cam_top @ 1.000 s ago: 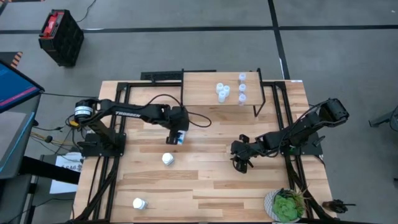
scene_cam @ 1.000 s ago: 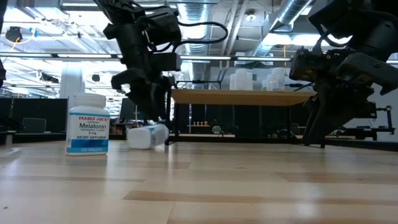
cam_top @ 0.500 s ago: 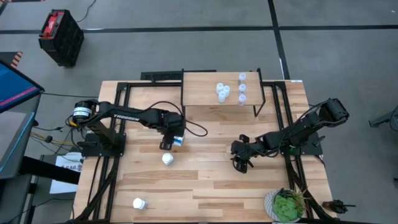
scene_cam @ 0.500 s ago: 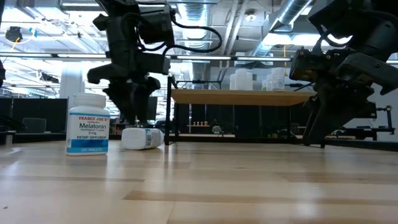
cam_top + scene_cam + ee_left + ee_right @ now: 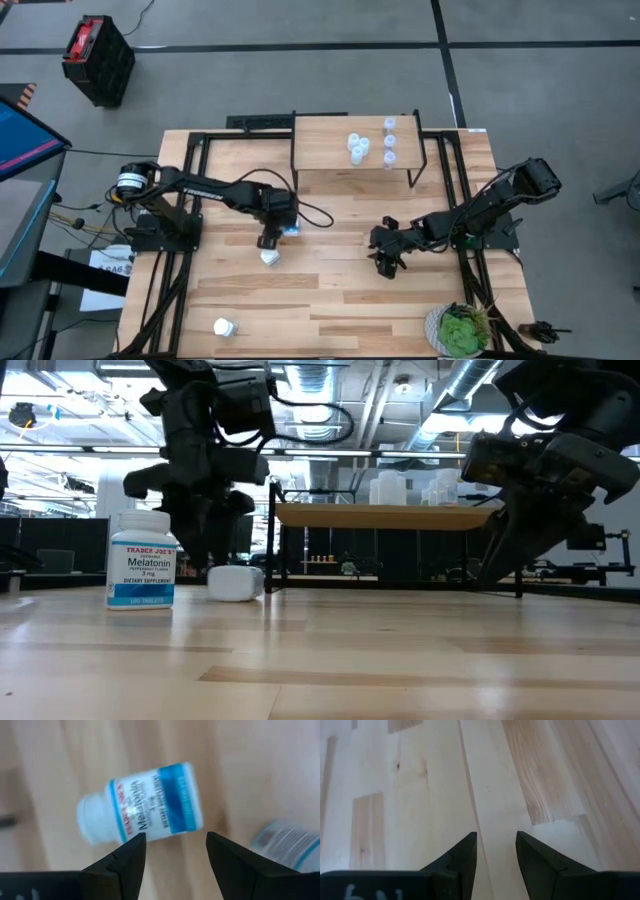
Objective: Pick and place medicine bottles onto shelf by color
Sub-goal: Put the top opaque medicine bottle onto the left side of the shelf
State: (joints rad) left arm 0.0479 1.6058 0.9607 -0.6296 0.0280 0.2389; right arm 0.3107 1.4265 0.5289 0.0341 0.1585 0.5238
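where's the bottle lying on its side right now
In the high view, the lying bottle is left of the table's centre, just below the open left gripper, with the shelf farther back.

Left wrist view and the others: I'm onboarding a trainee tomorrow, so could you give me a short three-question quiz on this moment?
1. True or false: the left tool is shut on the lying bottle.
2. In the low view, the labelled Melatonin bottle nearest the camera is: A) lying on its side, B) standing upright, C) on the shelf.
3. Fill in: the right tool hovers open over bare ____.

Key: 1 false, its fingers stand open above the bottle; 2 B; 3 tabletop.
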